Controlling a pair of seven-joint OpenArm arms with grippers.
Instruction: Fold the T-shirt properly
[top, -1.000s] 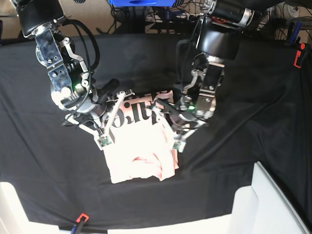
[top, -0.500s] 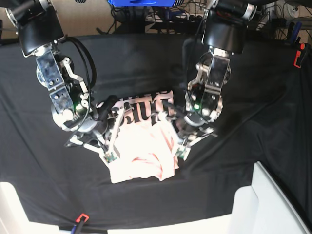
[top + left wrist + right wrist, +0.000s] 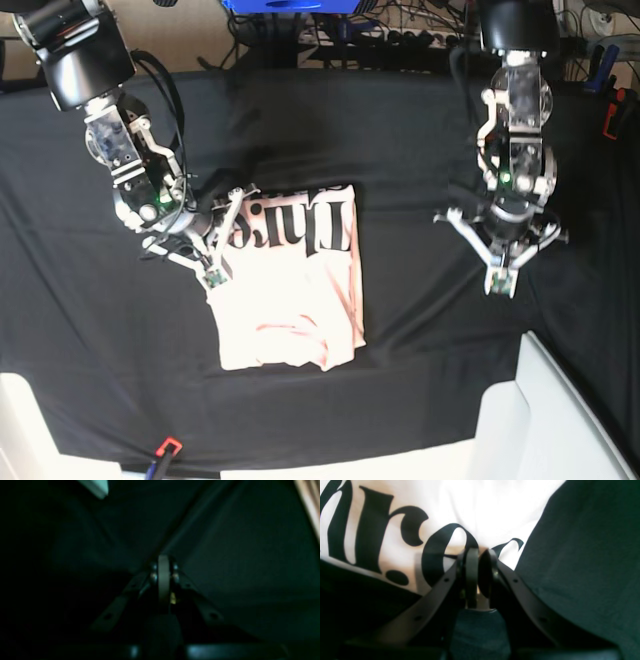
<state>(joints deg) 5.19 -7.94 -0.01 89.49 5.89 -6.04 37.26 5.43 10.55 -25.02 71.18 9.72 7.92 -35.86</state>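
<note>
From my seat the whole surface [image 3: 300, 120] is draped in a black cloth, a bit wrinkled, with long creases running off toward the corners. The pale pink thin cotton T-shirt [image 3: 290, 290] sits roughly mid-surface, folded into a compact upright rectangle, with a band of big black serif lettering across its top edge and the plain side showing below, a few soft folds near the bottom. The right gripper [image 3: 214, 277] is over the shirt's left edge; in its wrist view the jaws are almost together with just a slim gap, tips sitting right at the lettered fabric, and I honestly can't tell if they're pinching any of it. The left gripper [image 3: 499, 283] is well apart from the shirt, over bare black cloth off to the side, jaws pressed fully together with nothing in them; its wrist view is very dark and mostly shows cloth. Room stuff: a blue box [image 3: 290, 6] and a tangle of cables along the back edge, an orange-red clamp [image 3: 613, 112] at the far side, another small orange clip [image 3: 166, 447] at the near edge, and white box-like pieces [image 3: 540, 420] poking in at the near corners.
</note>
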